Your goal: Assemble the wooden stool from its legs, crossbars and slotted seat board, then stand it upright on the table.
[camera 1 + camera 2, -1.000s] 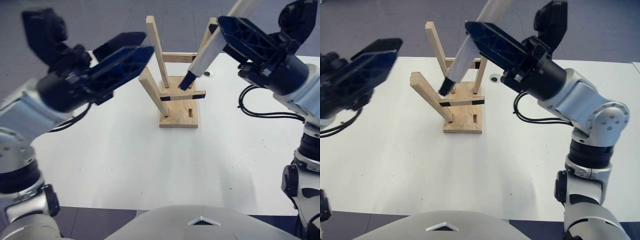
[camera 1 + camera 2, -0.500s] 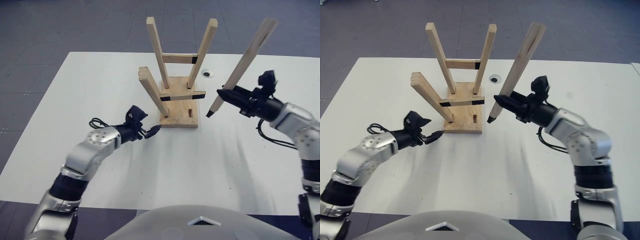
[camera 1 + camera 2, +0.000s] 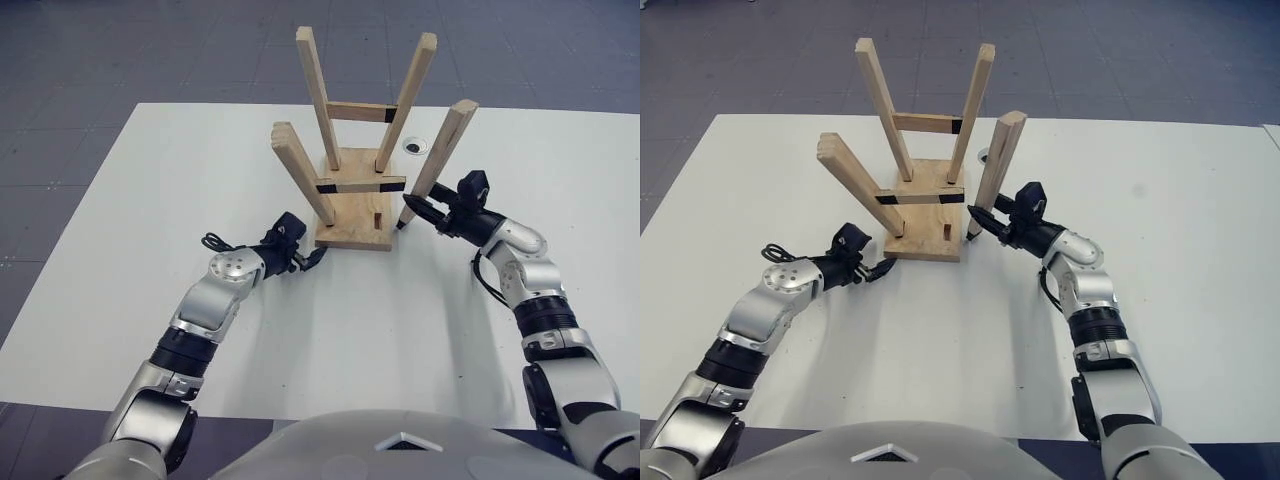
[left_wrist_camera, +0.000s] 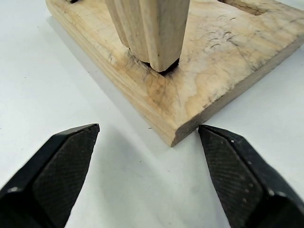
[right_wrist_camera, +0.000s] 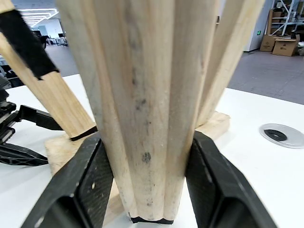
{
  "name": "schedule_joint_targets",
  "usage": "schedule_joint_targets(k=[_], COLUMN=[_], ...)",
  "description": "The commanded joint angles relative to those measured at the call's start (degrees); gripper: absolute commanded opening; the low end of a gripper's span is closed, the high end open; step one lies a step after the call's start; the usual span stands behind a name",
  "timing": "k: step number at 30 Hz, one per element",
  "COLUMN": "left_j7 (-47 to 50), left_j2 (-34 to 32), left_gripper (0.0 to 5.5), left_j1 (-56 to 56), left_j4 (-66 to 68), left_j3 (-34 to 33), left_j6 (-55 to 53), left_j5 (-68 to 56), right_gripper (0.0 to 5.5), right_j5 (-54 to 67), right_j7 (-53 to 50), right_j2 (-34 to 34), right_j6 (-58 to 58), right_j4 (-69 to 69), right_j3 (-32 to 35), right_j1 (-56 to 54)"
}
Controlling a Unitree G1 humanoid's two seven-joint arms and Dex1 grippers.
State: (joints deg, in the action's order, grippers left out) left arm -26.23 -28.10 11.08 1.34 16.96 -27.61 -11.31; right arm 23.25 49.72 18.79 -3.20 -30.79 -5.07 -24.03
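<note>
Right gripper (image 3: pixel 415 208) pinching a leg (image 3: pixel 441 150) near its lower end, leg near upright, tip just beside seat board (image 3: pixel 358 226); left gripper (image 4: pixel 148 130) spread, astride board's near-left corner; board flat on table (image 3: pixel 400 340), three legs (image 3: pixel 317 95) and crossbars (image 3: pixel 356 112) standing in it

You're looking along the right claw (image 5: pixel 148 190), its black fingers pressed to either side of a wooden leg (image 5: pixel 147 104). At the claw's twelve o'clock the seat board (image 5: pixel 216 124) lies on the white counter (image 5: pixel 251 185). A round grommet (image 5: pixel 281 135) sits near two o'clock.
</note>
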Motion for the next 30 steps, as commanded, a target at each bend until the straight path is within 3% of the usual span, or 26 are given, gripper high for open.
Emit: schedule_joint_targets(k=[1, 11, 22, 30], left_j7=[-1.06, -1.04, -5.70, -12.47], left_j2=[-2.35, -2.13, -2.92, -6.68], left_gripper=[3.87, 3.87, 3.87, 3.87], left_j1=[-1.65, 2.15, 2.43, 7.59], left_j4=[1.30, 10.75, 8.57, 5.82], left_j3=[-3.72, -10.33, -10.77, -10.90], left_j6=[0.70, 4.34, 3.10, 1.50], left_j5=[1.70, 3.94, 4.74, 4.64], right_gripper=[2.05, 2.05, 2.05, 2.05], right_j5=[0.88, 3.17, 0.54, -0.98], right_j7=[0.18, -1.11, 7.16, 2.31], right_j2=[-2.48, -8.12, -4.01, -5.92], right_j6=[3.56, 12.61, 0.85, -7.94], right_j4=[4.33, 23.27, 20.41, 20.01], right_j3=[0.95, -1.79, 0.34, 4.04], right_j1=[0.69, 8.47, 7.76, 13.53])
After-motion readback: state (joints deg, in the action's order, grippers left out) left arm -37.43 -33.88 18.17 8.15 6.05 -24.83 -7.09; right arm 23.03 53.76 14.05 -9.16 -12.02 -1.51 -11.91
